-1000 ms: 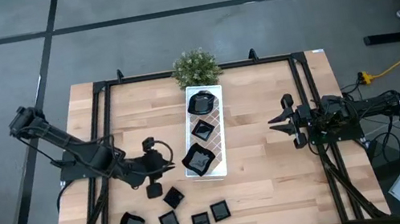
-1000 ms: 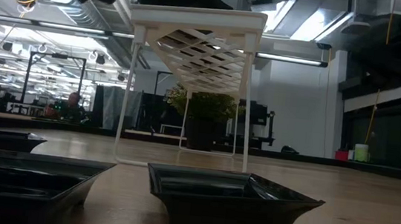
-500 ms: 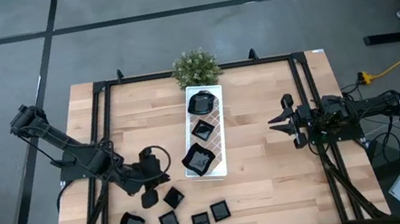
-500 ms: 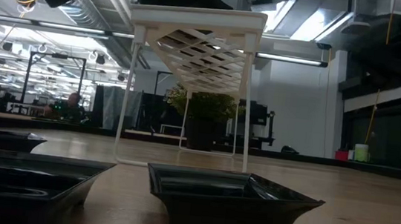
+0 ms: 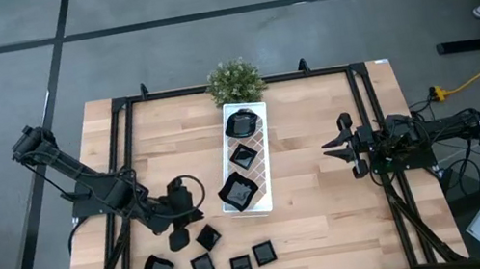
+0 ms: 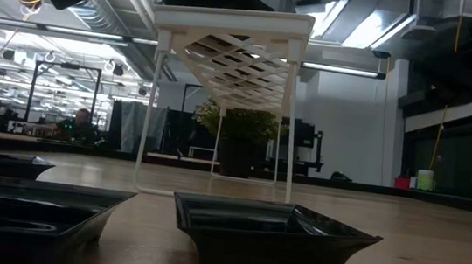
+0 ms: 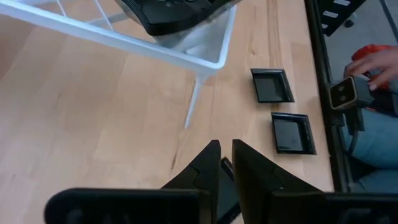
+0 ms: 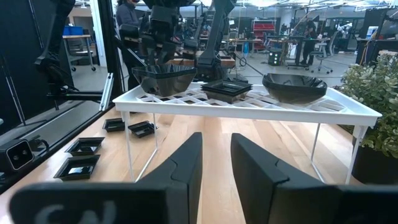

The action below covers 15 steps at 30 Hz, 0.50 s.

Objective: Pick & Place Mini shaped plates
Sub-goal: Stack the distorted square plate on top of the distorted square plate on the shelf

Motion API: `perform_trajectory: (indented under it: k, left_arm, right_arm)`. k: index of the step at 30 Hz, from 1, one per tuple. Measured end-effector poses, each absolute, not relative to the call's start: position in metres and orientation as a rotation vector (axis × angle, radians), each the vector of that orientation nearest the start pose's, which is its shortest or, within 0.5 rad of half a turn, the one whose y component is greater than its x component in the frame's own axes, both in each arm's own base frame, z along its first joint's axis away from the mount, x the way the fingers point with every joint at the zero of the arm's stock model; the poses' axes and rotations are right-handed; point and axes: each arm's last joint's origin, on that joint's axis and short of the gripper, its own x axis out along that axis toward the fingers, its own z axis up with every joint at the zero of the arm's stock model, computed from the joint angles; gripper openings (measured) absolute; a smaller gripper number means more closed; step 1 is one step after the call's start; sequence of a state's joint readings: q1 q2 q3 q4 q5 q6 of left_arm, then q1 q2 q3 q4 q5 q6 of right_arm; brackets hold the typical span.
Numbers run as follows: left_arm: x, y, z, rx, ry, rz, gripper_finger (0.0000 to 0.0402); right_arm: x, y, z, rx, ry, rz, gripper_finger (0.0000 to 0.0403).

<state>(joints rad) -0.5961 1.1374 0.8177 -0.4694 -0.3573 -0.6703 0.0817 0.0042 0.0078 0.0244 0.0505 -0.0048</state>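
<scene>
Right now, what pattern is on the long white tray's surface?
A diamond lattice on the long white rectangular tray, clearest in the right wrist view.

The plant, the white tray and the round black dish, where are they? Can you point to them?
plant (image 5: 234,81): high view, middle of its leaves.
white tray (image 5: 258,143): high view, bare lattice by its right rim.
round black dish (image 5: 241,121): high view, its centre, on the tray's end nearest the plant.

From overhead I can make out that the left gripper (image 5: 181,230) doesn't touch the small black plate (image 5: 181,232) under it; arm and dish show apart, with bare wood between them. On my left wrist feed the fingers (image 7: 205,171) cover most of that plate (image 7: 225,190), and the white tray (image 7: 186,57) is cut off at the edge. The low feed crops the nearest plate (image 6: 16,214).
</scene>
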Motion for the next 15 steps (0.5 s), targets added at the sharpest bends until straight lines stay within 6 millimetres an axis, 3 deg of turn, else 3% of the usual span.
perform_trajectory:
  k: [15]
  left_arm:
    - [0.1899, -0.1259, 0.2555, -0.319, 0.759, -0.023, 0.0035]
  right_arm:
    - [0.0972, 0.0065, 0.1682, -0.003, -0.028, 0.031, 0.0085]
